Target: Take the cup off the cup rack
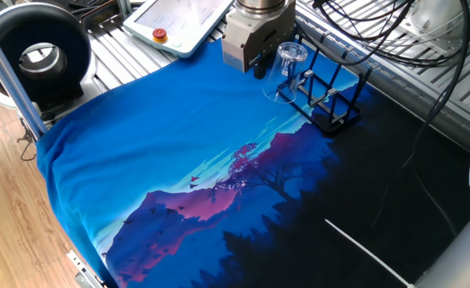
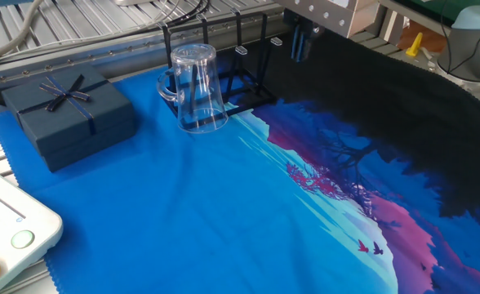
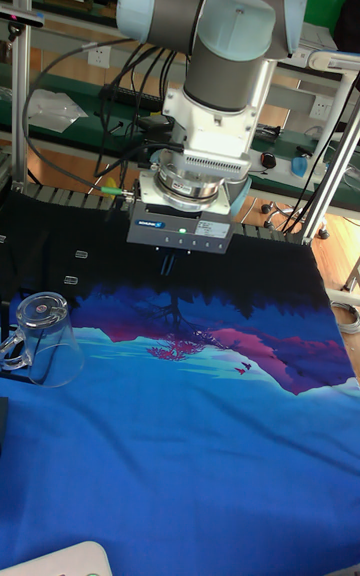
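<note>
The cup (image 2: 195, 88) is a clear glass mug standing upside down at the near end of the cup rack (image 2: 238, 67), its handle pointing left. It also shows as the cup (image 1: 287, 70) against the black cup rack (image 1: 331, 100), and as the cup (image 3: 42, 338) at the left edge. I cannot tell whether it hangs on a peg or rests on the cloth. My gripper (image 2: 301, 42) hovers to the right of and behind the cup, apart from it, fingers together and empty. From the other side the gripper (image 1: 262, 70) appears just left of the cup, and the tall view shows the gripper (image 3: 167, 264) above the dark cloth.
A navy gift box with a bow (image 2: 67, 114) sits left of the cup. A white teach pendant (image 1: 179, 22) lies at the table's front left edge, and black cables (image 1: 395, 40) hang behind the rack. A printed blue cloth (image 1: 187, 152) covers the table.
</note>
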